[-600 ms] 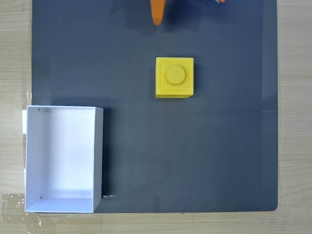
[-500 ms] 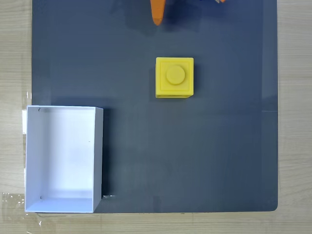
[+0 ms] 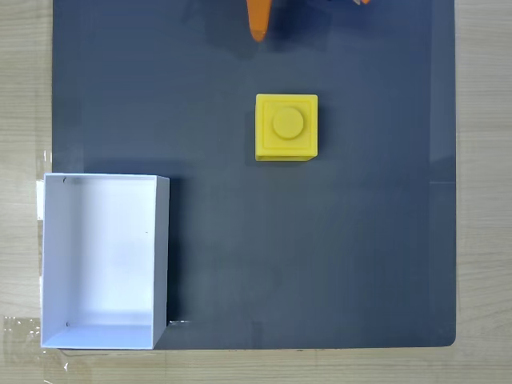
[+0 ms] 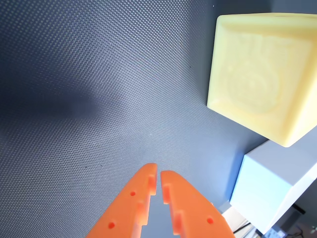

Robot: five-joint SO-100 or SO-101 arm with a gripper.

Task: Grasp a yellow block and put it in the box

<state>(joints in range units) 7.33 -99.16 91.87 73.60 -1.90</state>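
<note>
Nothing's moved in the last half second: the claw [image 4: 159, 174] sits pressed together, empty, hovering over the mat [image 3: 320, 256] short of the block [image 3: 286, 127]. Block's well apart from the box [image 3: 160, 240], so grasping hasn't started.

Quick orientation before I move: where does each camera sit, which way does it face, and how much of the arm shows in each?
Fixed view: above the table, looking straight down on the dark mat, yellow block and white box; an orange pincer finger pokes in at the top edge.
Wrist view: rides on the arm, low over the mat, looking along the nearly closed pincer toward block and box.
Shared: mat, block, box, pincer.
</note>
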